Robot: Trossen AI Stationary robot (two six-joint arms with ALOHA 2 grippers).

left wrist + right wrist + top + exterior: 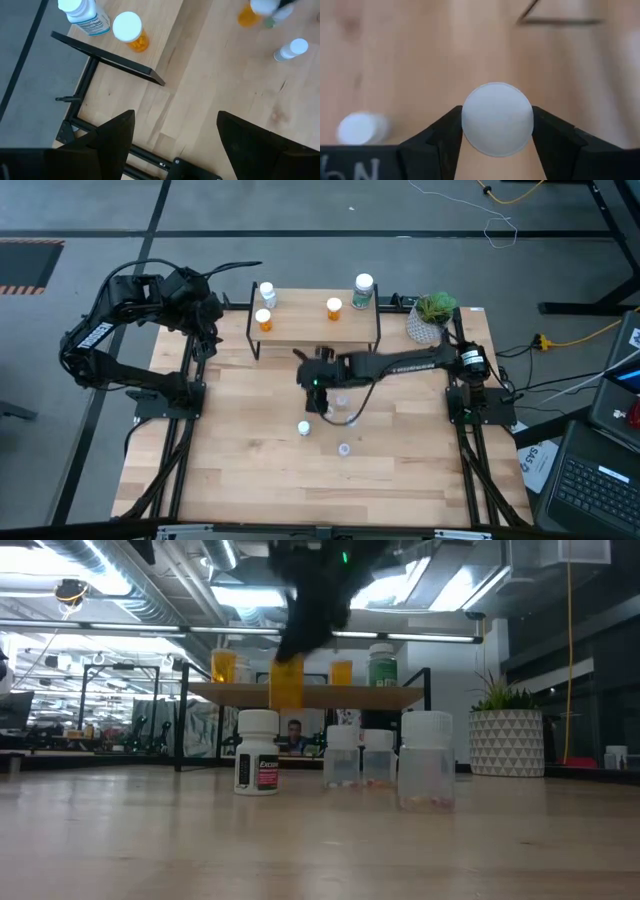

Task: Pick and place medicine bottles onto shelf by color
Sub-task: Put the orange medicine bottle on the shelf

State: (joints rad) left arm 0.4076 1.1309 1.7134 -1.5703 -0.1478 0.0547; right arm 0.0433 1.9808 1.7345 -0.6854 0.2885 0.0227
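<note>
The right end effector (496, 122) is clamped on an orange bottle (286, 685), its two fingers pressing the white cap from either side. The low view shows the bottle's orange body hanging clear of the table (250, 470), just in front of the shelf (310, 330) and level with its board. Beyond the end effector, on the shelf, stand two more orange bottles (264, 319), a white bottle (267, 293) and a green-labelled bottle (362, 290). Below and in front of it on the table remain a white bottle with a red label (257, 752) and a few small clear bottles (427, 760).

The left end effector (170, 140) waits with fingers apart off the shelf's left end, above the table edge.

The grip is only on the round cap, so the bottle could swing or slip out if the arm moves sharply. Carried straight forward at this height, its body would likely strike the shelf edge or knock the orange bottles already standing there. A release from too high could tip it.

The right wrist view hides everything under the cap, and the low view shows the arm only as a dark blur. How many clear bottles remain is hard to count.
</note>
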